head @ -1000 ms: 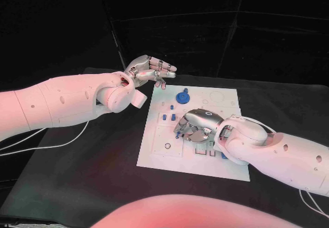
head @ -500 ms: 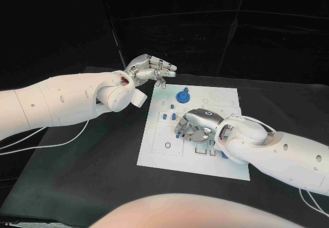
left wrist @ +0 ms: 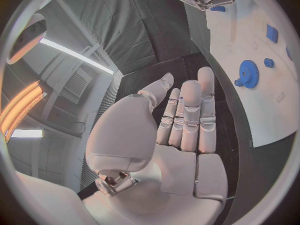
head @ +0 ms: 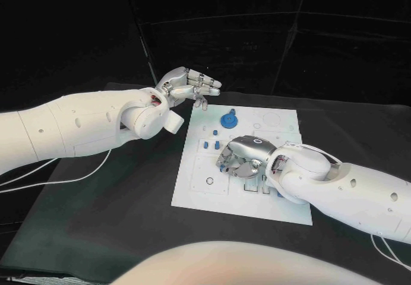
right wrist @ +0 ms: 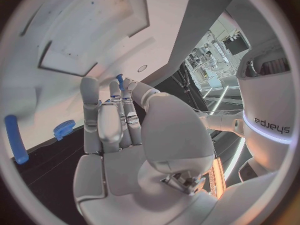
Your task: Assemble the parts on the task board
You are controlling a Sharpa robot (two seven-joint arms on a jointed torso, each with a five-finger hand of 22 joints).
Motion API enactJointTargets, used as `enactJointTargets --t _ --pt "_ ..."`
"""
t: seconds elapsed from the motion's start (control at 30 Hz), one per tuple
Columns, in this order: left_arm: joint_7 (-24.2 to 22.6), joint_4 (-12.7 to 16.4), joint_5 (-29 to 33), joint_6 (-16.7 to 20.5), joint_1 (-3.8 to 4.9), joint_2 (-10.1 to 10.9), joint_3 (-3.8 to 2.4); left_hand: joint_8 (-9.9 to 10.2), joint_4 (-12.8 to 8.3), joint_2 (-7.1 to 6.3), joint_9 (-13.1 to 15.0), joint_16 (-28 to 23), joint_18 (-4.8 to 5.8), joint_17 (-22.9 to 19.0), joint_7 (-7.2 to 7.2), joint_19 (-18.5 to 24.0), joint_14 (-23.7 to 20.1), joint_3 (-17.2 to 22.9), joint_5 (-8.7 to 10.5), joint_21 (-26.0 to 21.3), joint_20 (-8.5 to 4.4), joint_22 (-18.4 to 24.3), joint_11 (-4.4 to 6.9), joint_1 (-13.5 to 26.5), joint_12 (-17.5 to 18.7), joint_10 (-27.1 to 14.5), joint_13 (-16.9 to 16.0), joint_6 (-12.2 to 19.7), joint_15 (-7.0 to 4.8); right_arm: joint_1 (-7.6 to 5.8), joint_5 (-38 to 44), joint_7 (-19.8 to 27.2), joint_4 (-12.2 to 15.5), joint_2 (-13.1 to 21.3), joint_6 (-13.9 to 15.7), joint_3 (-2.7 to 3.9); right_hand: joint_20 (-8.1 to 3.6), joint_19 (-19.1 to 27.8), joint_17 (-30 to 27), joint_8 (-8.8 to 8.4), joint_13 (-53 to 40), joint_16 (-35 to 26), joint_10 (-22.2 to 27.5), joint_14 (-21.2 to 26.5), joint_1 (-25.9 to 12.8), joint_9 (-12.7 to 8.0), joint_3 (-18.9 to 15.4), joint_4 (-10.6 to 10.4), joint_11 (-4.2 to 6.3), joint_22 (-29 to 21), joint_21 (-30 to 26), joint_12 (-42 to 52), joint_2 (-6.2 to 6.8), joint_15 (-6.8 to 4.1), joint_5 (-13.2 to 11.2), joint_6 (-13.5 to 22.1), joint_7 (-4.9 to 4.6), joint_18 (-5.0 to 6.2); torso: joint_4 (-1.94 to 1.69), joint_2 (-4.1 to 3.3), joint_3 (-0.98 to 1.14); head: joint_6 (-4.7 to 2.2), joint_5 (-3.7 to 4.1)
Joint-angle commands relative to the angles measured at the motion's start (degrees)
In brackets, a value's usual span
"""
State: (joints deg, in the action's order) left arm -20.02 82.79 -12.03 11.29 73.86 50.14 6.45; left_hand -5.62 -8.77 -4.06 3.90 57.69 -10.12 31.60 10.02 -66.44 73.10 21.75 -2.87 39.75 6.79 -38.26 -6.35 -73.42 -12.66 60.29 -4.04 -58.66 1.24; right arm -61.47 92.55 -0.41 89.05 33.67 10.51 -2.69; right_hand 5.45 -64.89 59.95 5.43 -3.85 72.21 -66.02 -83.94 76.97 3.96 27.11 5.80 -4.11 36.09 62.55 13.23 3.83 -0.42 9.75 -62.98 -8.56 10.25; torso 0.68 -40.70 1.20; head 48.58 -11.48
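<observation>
The right hand (head: 242,155) hangs low over the middle of the task board (head: 193,191), fingers curled downward. In the right wrist view a small blue part (right wrist: 119,80) stands pinched at its fingertips (right wrist: 128,87), just above the white plate; the grip looks suited to lowering the piece upright into a seat below, though the seat itself is hidden under the hand. A blue peg (right wrist: 15,137) and a small toothed blue piece (right wrist: 64,129) lie on the board to the side of this hand's fingers.

The left hand (head: 185,85) is raised off the board's far corner, fingers extended close together and holding nothing, probably parked clear of the work. The blue gear (head: 228,121) sits on the board between the two hands, just beyond the left fingertips (left wrist: 206,75).
</observation>
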Motion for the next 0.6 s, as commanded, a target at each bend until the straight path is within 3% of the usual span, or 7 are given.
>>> enactJointTargets --t 0.03,0.37,0.43,0.5,0.6 --pt "-1.1 0.08 0.19 -0.69 0.08 0.01 -0.03 0.05 0.24 0.57 -0.01 -0.29 -0.33 -0.05 0.23 0.26 -0.44 0.09 0.11 -0.34 0.05 0.06 -0.01 -0.07 -0.27 -0.19 0.06 -0.02 -0.06 0.03 1.11 -0.61 -0.13 -0.05 -1.83 -0.09 0.13 0.48 0.04 -0.45 0.01 0.32 0.04 -1.55 -0.52 -0.01 -0.14 -0.28 -0.5 -0.05 0.33 -0.36 0.3 0.09 -0.01 0.05 -0.31 -0.62 -0.03 -0.01 0.04 0.15 -0.04" --pt "-0.97 0.09 0.19 -0.8 0.08 0.07 -0.03 0.05 0.24 0.57 -0.01 -0.29 -0.33 -0.05 0.23 0.26 -0.44 0.09 0.11 -0.34 0.05 0.06 -0.01 -0.07 -0.27 -0.19 0.06 -0.02 -0.06 0.06 1.2 -0.53 0.0 -0.03 -1.64 -0.11 0.28 0.77 0.34 -0.9 0.07 0.67 0.57 -1.53 -1.4 -0.11 -0.85 -0.46 -0.69 -0.1 0.37 -0.85 1.22 0.27 0.38 0.72 -0.5 -0.6 0.04 0.06 0.02 0.25 -0.07" --pt "-0.92 0.1 0.19 -0.85 0.08 0.07 -0.03 0.06 0.26 0.56 -0.02 -0.3 -0.33 -0.08 0.24 0.27 -0.47 0.07 0.11 -0.4 0.07 0.1 -0.03 -0.03 -0.28 -0.3 0.07 0.02 -0.04 0.06 1.27 -0.46 -0.05 0.0 -1.22 -0.12 0.51 0.99 0.3 -1.52 0.24 0.76 2.21 -1.47 -1.94 -0.25 -1.2 -0.56 -1.21 -0.24 0.32 -1.82 1.91 0.65 0.67 1.91 -0.98 -0.62 0.02 0.05 0.02 0.22 -0.02" --pt "-0.88 0.09 0.19 -0.88 0.08 0.08 -0.03 0.06 0.26 0.56 -0.02 -0.3 -0.33 -0.08 0.24 0.27 -0.47 0.07 0.11 -0.4 0.07 0.1 -0.03 -0.03 -0.28 -0.3 0.07 0.02 -0.04 0.06 1.23 -0.38 -0.1 0.01 -0.49 -0.12 1.2 2.48 -1.44 -1.97 0.22 -0.25 5.35 -0.88 -2.79 -0.41 -2.03 -0.75 -2.38 -2.57 -0.99 -3.21 3.06 1.56 0.99 5.3 -2.09 -0.37 0.03 0.08 0.01 0.17 0.02" --pt "-0.83 0.07 0.19 -0.93 0.08 0.08 -0.03 0.06 0.27 0.55 -0.02 -0.33 -0.33 -0.13 0.24 0.27 -0.49 0.06 0.11 -0.42 0.08 0.12 -0.04 -0.02 -0.27 -0.36 0.07 0.04 -0.03 0.06 1.2 -0.02 -0.09 0.09 1.52 -0.12 1.89 4.74 -5.05 -1.88 0.15 -2.54 9.99 0.46 -2.6 -0.32 -3.53 -0.51 -2.91 -5.59 -3.04 -4.24 3.68 2.09 0.96 9.1 -2.05 0.28 0.01 0.08 0.02 0.08 0.05"
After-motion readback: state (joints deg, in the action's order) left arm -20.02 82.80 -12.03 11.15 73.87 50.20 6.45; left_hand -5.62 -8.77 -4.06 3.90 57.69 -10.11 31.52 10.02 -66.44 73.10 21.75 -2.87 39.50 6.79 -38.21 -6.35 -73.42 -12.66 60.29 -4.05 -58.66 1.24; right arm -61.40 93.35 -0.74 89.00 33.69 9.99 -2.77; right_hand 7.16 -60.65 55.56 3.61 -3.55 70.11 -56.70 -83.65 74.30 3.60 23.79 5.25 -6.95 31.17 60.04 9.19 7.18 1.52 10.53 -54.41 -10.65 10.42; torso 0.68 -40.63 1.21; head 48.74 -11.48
